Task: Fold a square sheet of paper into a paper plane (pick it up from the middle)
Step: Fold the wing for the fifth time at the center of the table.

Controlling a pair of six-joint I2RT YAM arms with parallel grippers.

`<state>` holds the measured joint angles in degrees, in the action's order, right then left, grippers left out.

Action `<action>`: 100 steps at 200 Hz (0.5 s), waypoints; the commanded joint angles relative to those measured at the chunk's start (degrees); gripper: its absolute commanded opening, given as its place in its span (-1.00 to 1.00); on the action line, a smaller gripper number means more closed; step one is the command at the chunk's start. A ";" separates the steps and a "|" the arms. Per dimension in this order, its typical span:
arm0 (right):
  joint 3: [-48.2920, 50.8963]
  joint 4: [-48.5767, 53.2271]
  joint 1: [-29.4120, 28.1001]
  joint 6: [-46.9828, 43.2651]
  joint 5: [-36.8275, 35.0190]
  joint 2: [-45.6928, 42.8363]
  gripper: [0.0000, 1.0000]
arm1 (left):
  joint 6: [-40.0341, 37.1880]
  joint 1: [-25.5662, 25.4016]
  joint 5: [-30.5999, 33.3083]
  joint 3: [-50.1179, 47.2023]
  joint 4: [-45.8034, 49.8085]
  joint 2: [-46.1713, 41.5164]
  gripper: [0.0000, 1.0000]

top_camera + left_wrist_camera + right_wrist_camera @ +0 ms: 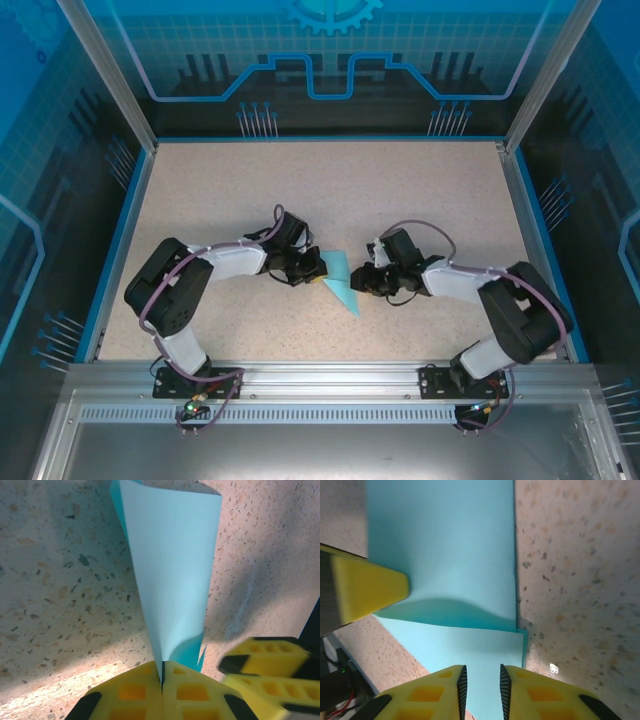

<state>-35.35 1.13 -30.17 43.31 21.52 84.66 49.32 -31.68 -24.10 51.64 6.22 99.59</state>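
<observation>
The light-blue paper (341, 283) lies mid-table between both arms, folded into a narrow shape whose point aims at the near edge. My left gripper (312, 268) is shut on one raised flap; in the left wrist view the paper (170, 570) rises from the closed yellow pads (135, 690) of the left gripper (162, 672). My right gripper (364, 278) sits at the paper's right side. In the right wrist view, the right gripper (481, 672) stands open just over a flat folded layer of paper (445, 555), nothing pinched between its fingers.
The speckled beige table (420, 200) has a blue rim and dark and blue patterned walls around it. The two grippers are very close: a left finger (365, 587) shows in the right wrist view, and the right fingers (265, 665) show in the left wrist view.
</observation>
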 commanded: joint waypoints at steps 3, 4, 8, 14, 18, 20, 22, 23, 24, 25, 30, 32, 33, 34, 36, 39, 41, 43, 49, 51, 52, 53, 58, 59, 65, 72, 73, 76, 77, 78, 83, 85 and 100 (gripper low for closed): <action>-1.22 6.78 -2.73 -7.09 -9.15 -7.28 -0.43 | -1.82 0.21 -1.26 2.38 4.25 0.28 -1.00; -1.26 6.96 -2.98 -7.36 -9.75 -7.61 -0.42 | -1.84 0.22 -1.24 2.40 4.29 0.27 -1.00; -1.18 7.54 -3.97 -8.33 -11.63 -8.59 -0.42 | -1.97 0.28 -1.29 2.48 4.44 0.18 -1.00; -0.98 8.03 -5.38 -9.78 -14.09 -10.15 -0.41 | -2.17 0.38 -1.26 2.63 4.69 -0.01 -1.00; -0.93 8.35 -6.26 -10.73 -15.66 -10.84 -0.39 | -2.21 0.52 -1.32 2.75 4.88 -0.01 -1.00; -0.85 8.47 -6.84 -11.17 -16.47 -11.12 -0.39 | -2.28 0.53 -1.37 2.83 4.99 -0.01 -1.00; -0.72 8.59 -7.31 -11.43 -17.03 -11.37 -0.38 | -2.38 0.56 -1.34 2.89 5.13 -0.01 -1.00; -0.79 8.70 -7.51 -11.82 -17.25 -11.45 -0.38 | -2.38 0.56 -1.37 2.92 5.17 -0.06 -1.00; -0.82 8.75 -7.74 -12.09 -17.71 -11.58 -0.38 | -2.38 0.65 -1.45 2.97 5.23 -0.03 -1.00; -0.84 8.87 -8.08 -12.36 -18.08 -11.69 -0.37 | -2.45 0.66 -1.45 3.00 5.26 -0.02 -1.00; -1.10 9.45 -9.33 -13.92 -19.30 -11.95 -0.37 | -2.58 0.77 -1.68 3.23 5.51 0.11 -1.00; -1.23 9.78 -9.87 -14.54 -19.91 -12.01 -0.37 | -2.59 0.77 -1.77 3.26 5.59 0.22 -1.00; -1.35 9.91 -10.20 -14.82 -20.19 -12.04 -0.37 | -2.62 0.76 -1.84 3.36 5.66 0.23 -1.00; -1.57 10.33 -10.75 -15.31 -20.81 -11.97 -0.37 | -2.63 0.75 -1.88 3.37 5.79 0.29 -1.00; -1.76 10.59 -11.21 -15.77 -21.34 -11.95 -0.37 | -2.76 0.77 -1.91 3.47 5.86 0.31 -1.00; -2.08 11.18 -12.13 -16.41 -22.24 -11.78 -0.36 | -2.82 0.88 -1.99 3.59 5.90 0.45 -1.00; -2.28 11.44 -12.64 -16.96 -22.86 -11.69 -0.34 | -2.85 0.84 -2.07 3.63 5.97 0.45 -1.00; -2.49 11.82 -13.31 -17.41 -23.44 -11.57 -0.33 | -2.90 0.83 -2.13 3.75 5.99 0.50 -1.00; -2.89 12.27 -15.32 -18.48 -25.35 -11.11 -0.24 | -2.96 0.88 -2.32 3.88 6.08 0.86 -1.00; -3.04 12.26 -15.89 -18.86 -25.90 -10.99 -0.22 | -2.95 0.84 -2.39 3.84 6.13 1.00 -1.00; -3.05 12.20 -16.28 -19.05 -26.13 -10.91 -0.20 | -2.93 0.84 -2.38 3.83 6.11 1.02 -1.00; -3.05 12.13 -16.65 -19.14 -26.37 -10.79 -0.19 | -2.92 0.83 -2.37 3.83 6.10 1.08 -1.00; -3.17 12.01 -18.18 -19.98 -27.74 -10.23 -0.15 | -2.89 0.83 -2.51 3.90 6.08 1.27 -1.00; -3.29 11.99 -18.48 -20.09 -28.06 -10.05 -0.15 | -2.90 0.88 -2.52 3.91 6.08 1.24 -1.00; -3.83 12.41 -20.03 -20.31 -30.39 -9.03 -0.15 | -2.82 0.88 -2.70 3.99 5.99 1.52 -1.00; -4.63 12.88 -21.74 -20.58 -32.70 -7.84 -0.15 | -2.82 0.84 -2.99 4.19 6.00 1.74 -1.00; -4.72 12.95 -21.98 -20.69 -32.95 -7.58 -0.15 | -2.83 0.84 -3.02 4.18 6.04 1.74 -1.00; -5.05 13.00 -22.55 -20.90 -33.89 -6.99 -0.14 | -2.88 0.85 -3.10 4.19 6.00 1.77 -1.00; -5.11 13.06 -22.73 -21.03 -34.16 -6.89 -0.13 | -2.90 0.84 -3.12 4.27 6.00 1.80 -1.00; -5.22 13.09 -22.95 -21.10 -34.34 -6.62 -0.13 | -2.95 0.84 -3.14 4.26 6.00 1.82 -1.00; -5.78 13.35 -23.91 -21.37 -35.56 -5.58 -0.12 | -2.92 0.83 -3.14 4.26 6.05 1.86 -1.00; -6.09 13.41 -24.24 -21.52 -35.99 -5.15 -0.11 | -2.87 0.83 -3.08 4.26 6.08 1.84 -1.00; -8.38 14.24 -26.60 -22.72 -37.84 -1.93 -0.12 | -2.83 0.95 -3.06 4.35 6.15 2.04 -1.00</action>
<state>-39.88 11.94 -53.30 24.86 -7.42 78.61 47.62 -31.18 -25.36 54.50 10.37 100.64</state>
